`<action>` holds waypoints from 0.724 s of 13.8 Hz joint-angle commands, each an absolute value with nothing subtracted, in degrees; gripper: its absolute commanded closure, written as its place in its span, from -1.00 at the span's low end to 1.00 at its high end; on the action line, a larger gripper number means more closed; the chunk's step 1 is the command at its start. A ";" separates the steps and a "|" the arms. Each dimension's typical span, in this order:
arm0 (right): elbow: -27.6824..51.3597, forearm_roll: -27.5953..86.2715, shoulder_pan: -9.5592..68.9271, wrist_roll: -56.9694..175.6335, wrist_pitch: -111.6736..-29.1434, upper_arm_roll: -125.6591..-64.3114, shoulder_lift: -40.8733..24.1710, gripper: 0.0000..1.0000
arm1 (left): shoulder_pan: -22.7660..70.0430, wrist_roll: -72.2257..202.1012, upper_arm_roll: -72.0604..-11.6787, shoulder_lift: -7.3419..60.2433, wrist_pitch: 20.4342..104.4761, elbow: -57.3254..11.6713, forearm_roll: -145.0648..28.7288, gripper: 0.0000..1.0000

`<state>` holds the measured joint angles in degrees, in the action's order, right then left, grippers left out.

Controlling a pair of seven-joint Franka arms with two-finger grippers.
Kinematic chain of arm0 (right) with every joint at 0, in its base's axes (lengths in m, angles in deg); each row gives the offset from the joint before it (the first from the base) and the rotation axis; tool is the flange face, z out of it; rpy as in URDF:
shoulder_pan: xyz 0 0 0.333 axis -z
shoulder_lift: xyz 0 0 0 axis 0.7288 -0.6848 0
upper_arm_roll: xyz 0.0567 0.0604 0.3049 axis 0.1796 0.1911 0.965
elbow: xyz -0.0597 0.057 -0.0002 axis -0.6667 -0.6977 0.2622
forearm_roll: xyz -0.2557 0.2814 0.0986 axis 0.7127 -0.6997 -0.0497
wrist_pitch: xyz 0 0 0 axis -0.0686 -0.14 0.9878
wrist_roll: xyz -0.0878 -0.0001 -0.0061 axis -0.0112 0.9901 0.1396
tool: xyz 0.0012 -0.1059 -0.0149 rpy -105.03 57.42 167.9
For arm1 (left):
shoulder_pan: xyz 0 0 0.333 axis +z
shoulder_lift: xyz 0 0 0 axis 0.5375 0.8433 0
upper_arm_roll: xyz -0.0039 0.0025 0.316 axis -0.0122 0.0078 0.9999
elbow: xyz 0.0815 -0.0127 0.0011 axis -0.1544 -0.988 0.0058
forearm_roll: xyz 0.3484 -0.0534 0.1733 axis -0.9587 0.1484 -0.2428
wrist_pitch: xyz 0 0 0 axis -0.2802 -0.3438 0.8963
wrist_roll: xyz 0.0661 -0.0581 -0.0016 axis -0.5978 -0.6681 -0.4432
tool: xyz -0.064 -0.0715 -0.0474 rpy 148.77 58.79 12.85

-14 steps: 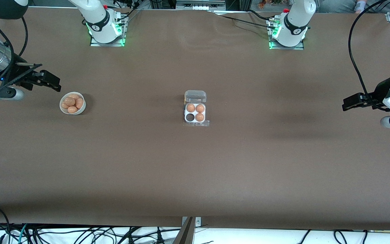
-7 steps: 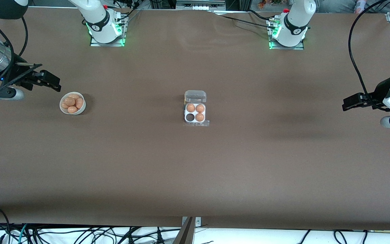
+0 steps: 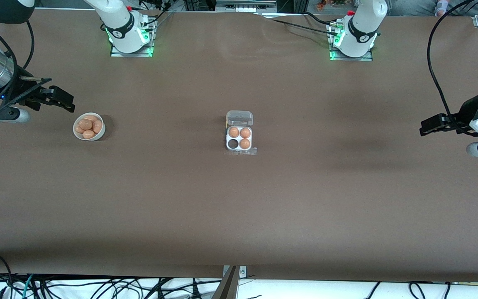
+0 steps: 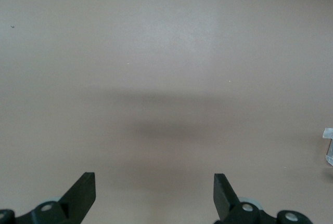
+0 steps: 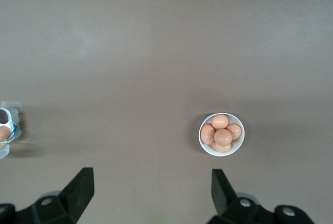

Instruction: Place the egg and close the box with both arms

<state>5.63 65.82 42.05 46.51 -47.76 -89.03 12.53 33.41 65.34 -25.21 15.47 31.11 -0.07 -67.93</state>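
Both my pincers gape empty: right pincer near the bowl, left pincer waiting at its counter edge. I'd pinch the top egg, fragile and slick, gently across its middle.

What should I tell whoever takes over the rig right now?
Left gripper: open, empty, waiting over bare table at its own end.
Right gripper: open, empty, over the table beside the bowl.
Box: mid-table, lid open, three eggs in, the nearer cell on the right arm's side empty.
Spare eggs are in the bowl.
Done: nothing yet.
Left: pick an egg, fill the cell, close the lid with both arms.
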 commanded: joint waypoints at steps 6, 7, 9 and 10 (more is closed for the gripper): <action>5.98 66.36 42.04 46.83 -47.95 -88.57 13.18 -1.00 | 33.57 66.12 -25.13 15.59 30.37 1.21 -67.25 -1.00; 6.07 66.36 41.95 46.83 -47.95 -88.48 13.18 -1.00 | 33.57 66.12 -25.13 15.59 30.37 1.21 -67.25 -1.00; 6.07 67.06 41.86 46.74 -47.52 -87.08 12.92 -1.00 | 33.57 66.12 -25.13 15.59 30.37 1.21 -67.25 -1.00; 6.33 67.50 41.86 46.48 -47.51 -86.90 12.83 -1.00 | 33.57 66.12 -25.13 15.51 30.37 1.21 -67.25 -1.00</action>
<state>5.70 66.05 41.96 46.51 -47.75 -87.95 12.49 33.41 65.34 -25.21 15.47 31.11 0.01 -67.93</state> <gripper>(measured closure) 0.000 0.000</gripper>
